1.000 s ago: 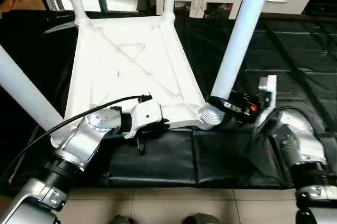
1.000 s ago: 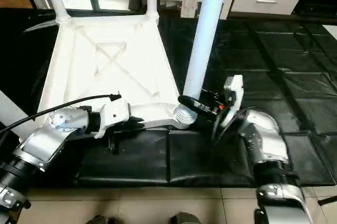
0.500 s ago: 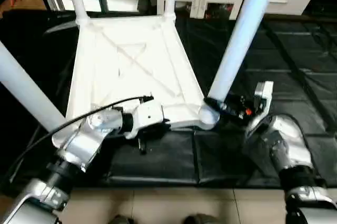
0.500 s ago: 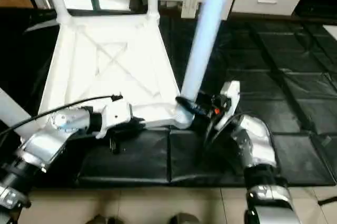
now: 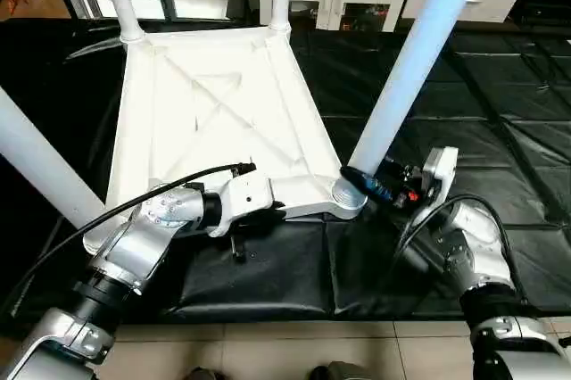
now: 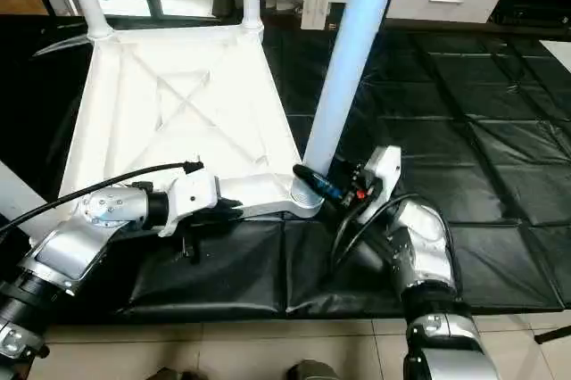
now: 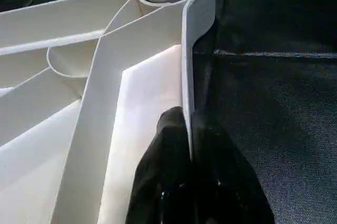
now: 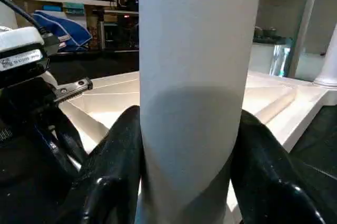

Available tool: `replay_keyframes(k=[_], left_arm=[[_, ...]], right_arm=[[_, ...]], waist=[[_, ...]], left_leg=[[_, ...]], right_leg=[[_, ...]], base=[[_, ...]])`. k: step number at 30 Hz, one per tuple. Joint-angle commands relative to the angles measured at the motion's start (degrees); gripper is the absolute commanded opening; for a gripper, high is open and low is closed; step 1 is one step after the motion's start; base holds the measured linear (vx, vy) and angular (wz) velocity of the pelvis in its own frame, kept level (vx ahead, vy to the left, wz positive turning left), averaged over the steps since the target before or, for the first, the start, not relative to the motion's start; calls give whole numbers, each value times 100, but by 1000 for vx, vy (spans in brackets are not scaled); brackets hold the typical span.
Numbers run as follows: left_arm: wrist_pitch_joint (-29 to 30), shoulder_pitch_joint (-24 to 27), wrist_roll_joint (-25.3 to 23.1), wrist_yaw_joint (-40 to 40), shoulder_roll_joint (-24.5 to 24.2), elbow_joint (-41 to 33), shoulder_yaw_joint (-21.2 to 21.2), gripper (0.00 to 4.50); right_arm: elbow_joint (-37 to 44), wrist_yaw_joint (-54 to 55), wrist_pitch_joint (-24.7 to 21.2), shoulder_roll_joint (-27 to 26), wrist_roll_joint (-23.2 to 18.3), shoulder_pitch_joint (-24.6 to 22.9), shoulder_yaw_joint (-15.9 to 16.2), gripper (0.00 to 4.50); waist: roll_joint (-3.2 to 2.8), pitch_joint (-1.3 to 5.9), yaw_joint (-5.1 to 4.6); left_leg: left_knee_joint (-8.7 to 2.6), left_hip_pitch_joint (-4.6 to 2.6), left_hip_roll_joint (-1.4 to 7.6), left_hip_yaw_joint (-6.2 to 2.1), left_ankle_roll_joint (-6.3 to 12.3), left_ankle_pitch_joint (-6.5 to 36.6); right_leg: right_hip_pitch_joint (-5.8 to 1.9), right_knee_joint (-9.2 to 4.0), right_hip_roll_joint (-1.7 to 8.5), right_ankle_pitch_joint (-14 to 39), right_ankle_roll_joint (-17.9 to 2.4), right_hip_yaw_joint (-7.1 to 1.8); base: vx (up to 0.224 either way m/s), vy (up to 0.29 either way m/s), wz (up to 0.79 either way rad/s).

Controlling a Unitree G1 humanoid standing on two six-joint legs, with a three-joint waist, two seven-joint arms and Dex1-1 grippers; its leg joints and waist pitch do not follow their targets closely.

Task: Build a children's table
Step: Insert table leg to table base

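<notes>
Threads showing at the near right socket (image 5: 350, 194) a second ago are still in sight: the leg (image 5: 412, 66) has not sunk home, so that joint is not yet done. Right gripper (image 5: 368, 182), its wrist bent lower, clasps the leg's base just above the socket. Left gripper (image 7: 188, 129) pinches the top (image 5: 214, 112)'s near rim. Beyond, three legs stand on the upturned top.

Bright overhead light glares on the white top (image 5: 214, 121); the black mat (image 5: 500, 103) shines faintly, close wrist views soft.
</notes>
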State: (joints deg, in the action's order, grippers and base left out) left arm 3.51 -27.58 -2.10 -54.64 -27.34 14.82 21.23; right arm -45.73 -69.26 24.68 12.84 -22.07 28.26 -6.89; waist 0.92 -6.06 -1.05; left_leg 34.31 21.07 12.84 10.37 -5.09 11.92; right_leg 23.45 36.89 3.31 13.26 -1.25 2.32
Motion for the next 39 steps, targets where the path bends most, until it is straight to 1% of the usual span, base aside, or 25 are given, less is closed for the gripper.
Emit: replay_keyframes(k=[1, 3, 6, 8, 9, 10, 12, 13, 18, 19, 20, 21, 22, 23, 24, 25, 26, 27, 29, 30, 32, 34, 36, 38, 39], left_arm=[[44, 100, -137, -10, 18, 36, 148, 0], [50, 108, -140, -9, 20, 26, 145, 0], [87, 143, -157, 2, 27, -19, 127, 0], [102, 160, -162, 10, 26, -42, 122, 0], [102, 160, -162, 10, 26, -42, 122, 0], [107, 168, -168, 14, 22, -48, 118, 0], [108, 170, -170, 15, 20, -48, 117, 0], [106, 166, -177, 18, 18, -44, 113, 0], [124, 161, -198, 12, 20, -46, 106, 0], [126, 153, -215, 10, 23, -29, 114, 0], [126, 153, -215, 10, 23, -29, 114, 0], [133, 148, -218, 5, 26, -23, 112, 0], [148, 139, -221, -25, 17, -17, 116, 0], [151, 139, -221, -30, 15, -18, 116, 0], [157, 138, -220, -50, 7, -21, 118, 0], [158, 138, -220, -53, 6, -21, 118, 0], [162, 143, -220, -68, 1, -27, 116, 0], [162, 149, -216, -83, -4, -34, 114, 0], [160, 155, -212, -107, -5, -42, 113, 0], [157, 149, -213, -116, -2, -36, 114, 0], [146, 138, -213, -127, 7, -26, 118, 0], [144, 127, -216, -138, 17, -13, 122, 0], [139, 116, -222, -141, 27, 5, 128, 0], [143, 118, -228, -141, 37, 3, 133, 0], [143, 119, -229, -141, 38, 2, 134, 0]], right_arm=[[-446, 67, -94, -40, 316, -374, 127, 186], [-476, 153, -110, -65, 285, -403, 81, 186], [-635, 534, -161, -203, 94, -534, -163, 186], [-663, 643, -192, -253, 25, -600, -229, 186], [-663, 643, -192, -253, 25, -600, -229, 186], [-643, 771, -343, -325, -87, -669, -306, 186], [-616, 795, -402, -358, -112, -712, -310, 186], [-550, 741, -402, -383, -65, -790, -233, 186], [-510, 803, -438, -382, 227, -897, -40, 186], [-536, 781, -411, -325, 403, -940, 144, 186], [-536, 781, -411, -325, 403, -940, 144, 186], [-542, 764, -483, -300, 460, -956, 228, 186], [-566, 656, -685, -228, 588, -971, 409, 186], [-571, 628, -729, -212, 608, -971, 437, 186], [-591, 532, -880, -157, 675, -968, 531, 186], [-595, 516, -903, -148, 686, -966, 545, 186], [-590, 402, -1073, -114, 643, -950, 554, 186], [-581, 270, -1263, -71, 589, -926, 561, 186], [-546, -95, -1457, 25, 465, -891, 581, 186], [-538, -220, -1554, 60, 377, -872, 573, 186], [-514, -378, -1799, 96, 176, -836, 502, 186], [-427, -557, -2078, 152, -14, -833, 496, 186], [-395, -660, -2209, 194, -51, -833, 518, 186], [-398, -642, -2331, 194, -66, -826, 473, 186], [-399, -634, -2342, 192, -70, -826, 465, 186]], waist=[[2, 164, -57], [12, 155, -62], [-3, 141, -65], [3, 121, -77], [1, 118, -77], [-4, 115, -79], [-4, 116, -82], [10, 109, -88], [24, 109, -84], [23, 112, -79], [30, 110, -80], [33, 99, -79], [30, 96, -78], [38, 88, -80], [30, 88, -80], [27, 85, -82], [30, 85, -88], [28, 104, -89], [31, 111, -84], [25, 106, -81], [30, 105, -74], [38, 101, -73], [39, 121, -77], [41, 121, -81], [43, 123, -80]], left_leg=[[-471, -52, 99, 23, 464, 1040], [-488, -56, 99, 20, 446, 1123], [-518, -65, 109, 10, 364, 1320], [-554, -76, 120, -6, 261, 1619], [-559, -85, 121, -9, 239, 1670], [-568, -103, 122, -9, 212, 1750], [-593, -99, 126, -17, 187, 1781], [-609, -85, 120, -22, 171, 1788], [-623, -100, 116, -19, 154, 1791], [-633, -104, 112, -18, 147, 1773], [-637, -104, 108, -17, 144, 1795], [-644, -113, 112, -22, 123, 1888], [-649, -119, 115, -25, 109, 1940], [-660, -124, 115, -35, 85, 2040], [-661, -132, 115, -36, 75, 2082], [-665, -130, 116, -40, 61, 2122], [-681, -151, 116, -48, 42, 2242], [-697, -145, 123, -53, 53, 2141], [-696, -144, 127, -36, 78, 2022], [-699, -146, 138, -25, 107, 1964], [-695, -168, 140, -10, 109, 2002], [-705, -168, 141, -20, 107, 2050], [-705, -155, 143, -22, 98, 1943], [-714, -134, 151, -27, 95, 1851], [-709, -141, 150, -20, 100, 1824]], right_leg=[[-188, -579, 355, 794, -1461, -282], [-183, -591, 349, 911, -1438, -276], [-162, -629, 368, 1207, -1366, -291], [-136, -665, 369, 1553, -1285, -291], [-128, -673, 372, 1614, -1264, -294], [-109, -689, 369, 1703, -1230, -297], [-115, -705, 376, 1754, -1187, -295], [-125, -713, 374, 1779, -1151, -295], [-115, -746, 384, 1876, -1079, -314], [-117, -762, 389, 1947, -1053, -315], [-116, -771, 385, 2002, -1029, -312], [-99, -788, 387, 2143, -992, -318], [-91, -794, 386, 2198, -977, -319], [-87, -808, 382, 2316, -939, -314], [-81, -810, 379, 2349, -927, -313], [-77, -815, 380, 2383, -909, -313], [-64, -839, 385, 2532, -858, -309], [-91, -835, 377, 2351, -877, -304], [-93, -826, 367, 2084, -939, -307], [-99, -807, 357, 1817, -1045, -303], [-93, -809, 360, 1738, -1107, -307], [-106, -805, 355, 1771, -1124, -304], [-122, -797, 364, 1648, -1136, -303], [-138, -780, 364, 1509, -1161, -292], [-138, -780, 368, 1485, -1171, -293]], base=[[0, 0, 0], [0, 0, 0], [0, 0, 0], [0, 0, 0], [0, 0, 0], [0, 0, 0], [0, 0, 0], [0, 0, 0], [0, 0, 0], [0, 0, 0], [0, 0, 0], [0, 0, 0], [0, 0, 0], [0, 0, 0], [0, 0, 0], [0, 0, 0], [0, 0, 0], [0, 0, 0], [0, 0, 0], [0, 0, 0], [0, 0, 0], [0, 0, 0], [0, 0, 0], [0, 0, 0], [0, 0, 0]])
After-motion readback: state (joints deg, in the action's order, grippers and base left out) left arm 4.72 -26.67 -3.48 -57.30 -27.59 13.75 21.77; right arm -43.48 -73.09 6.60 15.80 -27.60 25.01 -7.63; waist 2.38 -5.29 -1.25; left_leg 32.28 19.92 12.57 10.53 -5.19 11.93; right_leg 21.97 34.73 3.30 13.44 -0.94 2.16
